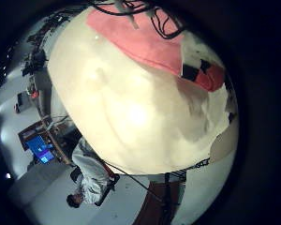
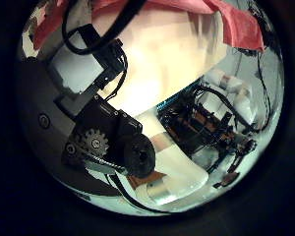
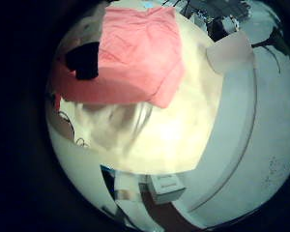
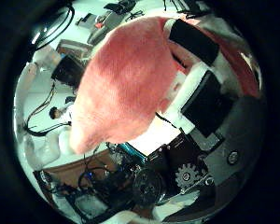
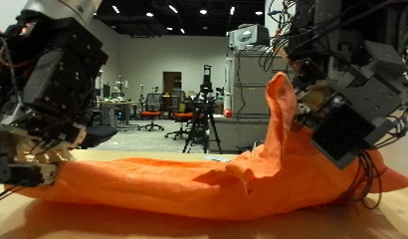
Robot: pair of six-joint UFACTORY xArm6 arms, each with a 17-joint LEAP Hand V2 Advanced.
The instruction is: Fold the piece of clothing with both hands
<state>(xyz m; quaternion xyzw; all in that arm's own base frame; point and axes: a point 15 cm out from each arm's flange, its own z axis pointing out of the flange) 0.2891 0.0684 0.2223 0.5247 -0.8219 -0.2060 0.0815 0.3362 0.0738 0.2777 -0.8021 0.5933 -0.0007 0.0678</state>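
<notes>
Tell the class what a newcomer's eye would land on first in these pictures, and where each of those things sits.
First comes the orange garment, spread across the table with one end lifted into a tall peak. That peak rises at the right hand, which looks to be holding the cloth up there, though its grip is hard to make out. Next the eye goes to the left hand, large and close, resting at the garment's other end.

Light wooden bench (image 5: pixel 191 224) carrying an orange piece of clothing (image 5: pixel 217 179).

The clothing is lying directly on the bench in a long, rumpled heap, stretching across most of its width. One end of the cloth is rising off the surface in a tall peak. Bare wood is showing along the near edge.
</notes>
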